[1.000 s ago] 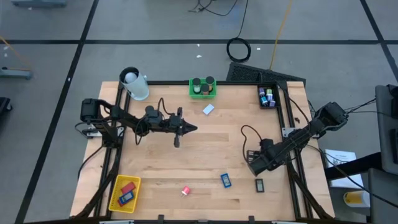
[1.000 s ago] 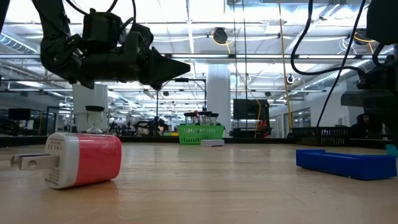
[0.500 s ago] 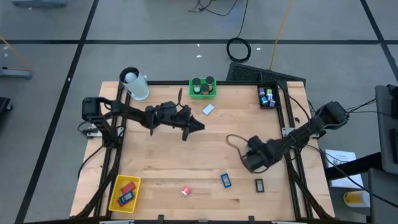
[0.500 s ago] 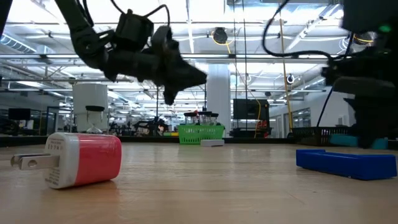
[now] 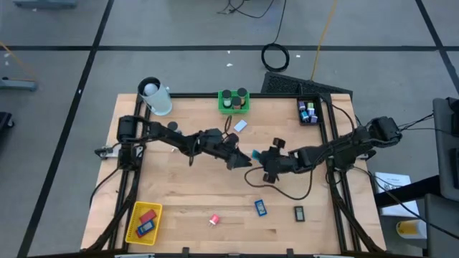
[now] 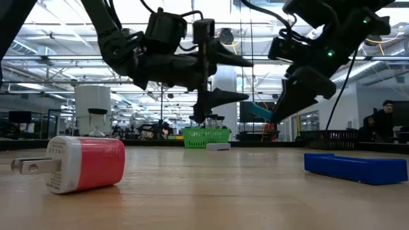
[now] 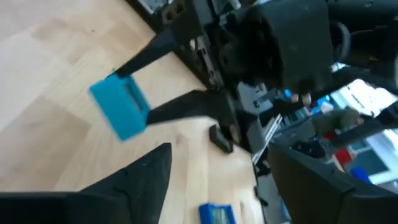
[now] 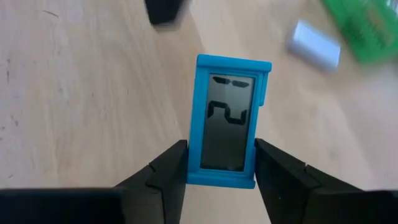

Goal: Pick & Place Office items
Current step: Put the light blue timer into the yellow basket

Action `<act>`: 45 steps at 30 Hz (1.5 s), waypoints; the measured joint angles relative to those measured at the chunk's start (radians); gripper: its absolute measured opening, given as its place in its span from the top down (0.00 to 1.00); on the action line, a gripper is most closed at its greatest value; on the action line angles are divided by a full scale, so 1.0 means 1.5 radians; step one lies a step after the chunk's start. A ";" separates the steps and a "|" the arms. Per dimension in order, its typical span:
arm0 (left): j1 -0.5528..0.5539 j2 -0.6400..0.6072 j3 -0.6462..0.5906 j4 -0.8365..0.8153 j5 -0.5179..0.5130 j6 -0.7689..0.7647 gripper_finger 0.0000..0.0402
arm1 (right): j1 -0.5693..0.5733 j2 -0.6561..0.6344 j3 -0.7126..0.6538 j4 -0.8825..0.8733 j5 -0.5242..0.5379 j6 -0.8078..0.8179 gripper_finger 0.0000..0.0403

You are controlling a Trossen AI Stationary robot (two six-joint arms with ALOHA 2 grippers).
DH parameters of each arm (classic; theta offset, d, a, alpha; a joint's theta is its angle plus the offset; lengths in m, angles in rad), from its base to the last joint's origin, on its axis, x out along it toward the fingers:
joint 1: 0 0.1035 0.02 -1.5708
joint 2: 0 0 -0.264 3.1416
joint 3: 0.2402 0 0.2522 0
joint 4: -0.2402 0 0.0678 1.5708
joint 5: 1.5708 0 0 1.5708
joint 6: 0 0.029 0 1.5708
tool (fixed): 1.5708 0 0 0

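Observation:
My right gripper (image 8: 221, 171) is shut on a teal block with a grey screen (image 8: 227, 121), held over the middle of the table (image 5: 254, 154). My left gripper (image 5: 242, 158) reaches in from the left and stands open just short of that block, touching nothing; the left wrist view shows the block (image 7: 119, 106) ahead of its fingers. On the table lie a red plug (image 5: 214, 220), a blue block (image 5: 260, 208), a dark block (image 5: 299, 212) and a white block (image 5: 240, 125). My right gripper pinches the teal block's two long sides (image 8: 194, 168) between its two fingers, near one short end. The fingers (image 7: 180, 109) reach in from the table's right, slanting down, and hold the block at their free ends. The block is lifted clear of the table, its screen toward the wrist.
A green basket (image 5: 234, 101) with black cylinders stands at the far edge, a white cylinder (image 5: 154, 97) at the far left, a dark tray (image 5: 308, 112) at the far right. A yellow basket (image 5: 143, 222) with red and blue pieces sits near left.
My left gripper has moved toward the table's right, to the middle, rolling about its own line, and has opened. My right gripper has swung from the near right toward the table's middle and risen a little, rolling as it went, with the teal block in its fingers.

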 joint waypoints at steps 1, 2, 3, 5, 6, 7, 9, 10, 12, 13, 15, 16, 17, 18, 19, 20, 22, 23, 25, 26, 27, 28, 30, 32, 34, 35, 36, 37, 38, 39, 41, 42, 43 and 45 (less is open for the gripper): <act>-0.003 0.002 0.005 0.002 -0.011 -0.004 0.30 | -0.002 0.000 0.000 0.011 0.000 -0.024 0.61; -0.004 0.002 0.006 0.001 -0.028 -0.009 0.30 | -0.002 0.000 0.000 0.016 0.001 -0.044 0.61; -0.005 0.002 0.006 -0.003 -0.048 -0.010 0.29 | -0.002 0.000 0.000 0.018 0.004 -0.059 0.61; -0.007 0.000 0.004 -0.017 -0.091 -0.014 0.30 | 0.000 0.000 0.000 0.019 0.017 -0.077 0.61; -0.005 -0.003 0.000 -0.029 -0.108 -0.015 0.30 | 0.001 0.000 0.000 0.018 0.018 -0.081 0.61; -0.005 -0.004 0.000 -0.039 -0.119 -0.015 0.31 | 0.001 -0.001 0.000 0.019 0.018 -0.083 0.61; -0.004 -0.004 0.000 -0.058 -0.138 -0.013 0.32 | 0.001 -0.001 0.000 0.018 0.018 -0.090 0.61; -0.004 -0.004 0.000 -0.062 -0.141 -0.013 0.32 | 0.001 -0.001 0.000 0.018 0.017 -0.093 0.61; -0.005 -0.004 0.001 -0.059 -0.144 -0.015 0.33 | 0.001 -0.001 0.000 0.020 0.018 -0.098 0.60; -0.005 -0.004 0.003 -0.059 -0.147 -0.015 0.33 | 0.001 -0.001 0.000 0.021 0.018 -0.099 0.61; -0.009 -0.004 0.011 -0.059 -0.149 -0.015 0.33 | 0.000 -0.001 0.000 0.034 0.017 -0.107 0.61; -0.011 -0.004 0.015 -0.061 -0.153 -0.016 0.33 | 0.000 -0.001 0.000 0.045 0.017 -0.115 0.61; -0.013 -0.004 0.022 -0.070 -0.161 -0.017 0.33 | 0.000 -0.001 0.000 0.059 0.016 -0.124 0.61; -0.016 -0.004 0.030 -0.091 -0.172 -0.019 0.33 | 0.000 -0.001 0.000 0.074 0.015 -0.132 0.61; -0.017 -0.005 0.037 -0.115 -0.181 -0.018 0.33 | 0.000 -0.001 0.000 0.085 0.015 -0.140 0.61; -0.020 -0.005 0.042 -0.139 -0.189 -0.014 0.33 | 0.000 -0.001 0.000 0.094 0.015 -0.147 0.61; -0.024 -0.004 0.047 -0.161 -0.202 -0.012 0.33 | 0.000 -0.001 0.000 0.103 0.015 -0.160 0.61; -0.025 -0.004 0.048 -0.158 -0.209 -0.012 0.33 | 0.000 -0.001 0.000 0.105 0.015 -0.164 0.61; -0.026 -0.004 0.050 -0.143 -0.219 -0.013 0.34 | 0.000 -0.001 0.000 0.114 0.015 -0.171 0.61; -0.026 -0.005 0.050 -0.139 -0.219 -0.015 0.35 | 0.000 -0.001 0.000 0.118 0.015 -0.174 0.61; -0.026 -0.005 0.050 -0.137 -0.219 -0.019 0.37 | 0.001 -0.001 0.000 0.122 0.015 -0.177 0.61; -0.026 -0.004 0.050 -0.137 -0.219 -0.021 0.40 | 0.001 -0.001 0.000 0.125 0.015 -0.179 0.60; -0.026 -0.004 0.050 -0.135 -0.212 -0.025 0.47 | 0.005 -0.001 0.000 0.125 0.016 -0.185 0.60; -0.028 -0.004 0.050 -0.134 -0.205 -0.025 0.56 | 0.009 -0.001 0.000 0.125 0.017 -0.192 0.60; -0.031 -0.004 0.050 -0.134 -0.204 -0.019 0.65 | 0.013 -0.001 0.000 0.126 0.017 -0.198 0.60; -0.033 -0.004 0.049 -0.136 -0.209 -0.013 0.70 | 0.014 -0.001 0.000 0.129 0.018 -0.201 0.60; -0.034 -0.004 0.049 -0.139 -0.209 -0.010 0.74 | 0.015 -0.001 0.000 0.132 0.018 -0.203 0.60; -0.034 -0.004 0.048 -0.140 -0.209 -0.008 0.79 | 0.016 -0.001 0.000 0.133 0.020 -0.204 0.59; -0.034 -0.004 0.048 -0.140 -0.209 -0.008 0.82 | 0.016 -0.001 0.000 0.134 0.025 -0.204 0.58; -0.033 -0.004 0.048 -0.140 -0.207 0.002 0.86 | 0.017 -0.001 0.000 0.137 0.031 -0.198 0.57; -0.031 -0.004 0.048 -0.135 -0.195 0.021 0.86 | 0.024 -0.002 0.001 0.139 0.052 -0.184 0.54; -0.029 -0.006 0.048 -0.133 -0.186 0.027 0.86 | 0.029 -0.001 0.001 0.138 0.067 -0.179 0.51; -0.025 -0.010 0.048 -0.136 -0.180 0.034 0.86 | 0.032 -0.001 0.001 0.134 0.077 -0.175 0.49; -0.018 -0.024 0.049 -0.153 -0.171 0.051 0.86 | 0.039 -0.005 0.001 0.120 0.093 -0.165 0.43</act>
